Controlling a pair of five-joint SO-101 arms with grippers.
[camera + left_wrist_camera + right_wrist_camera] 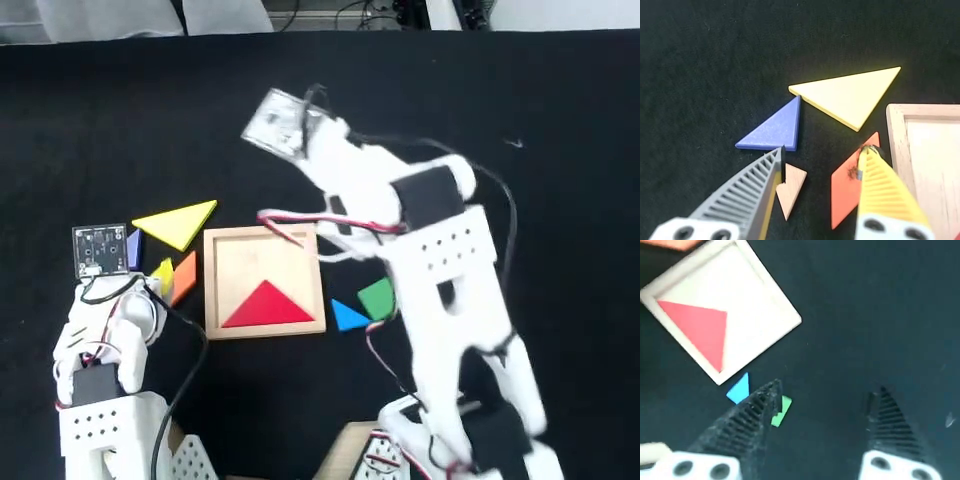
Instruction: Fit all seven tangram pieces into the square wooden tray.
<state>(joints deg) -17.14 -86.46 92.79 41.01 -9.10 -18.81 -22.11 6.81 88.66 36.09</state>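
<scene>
Black table (560,100), perhaps cables (352,12) behind; left gripper (822,152) and right gripper (829,388) spread apart.

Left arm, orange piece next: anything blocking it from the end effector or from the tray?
Nothing visible. One finger of the left end effector overlaps the orange piece, and only bare cloth lies between it and the tray wall.

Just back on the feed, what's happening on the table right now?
Only the red triangle lies in the tray. The left gripper is open over the pieces beside the tray, a pale wooden piece between its fingers and the orange piece at its yellow finger. The yellow triangle and dark blue triangle lie just beyond. The right gripper is open and empty, raised above the table; the light blue triangle and green piece lie on the tray's other side.
</scene>
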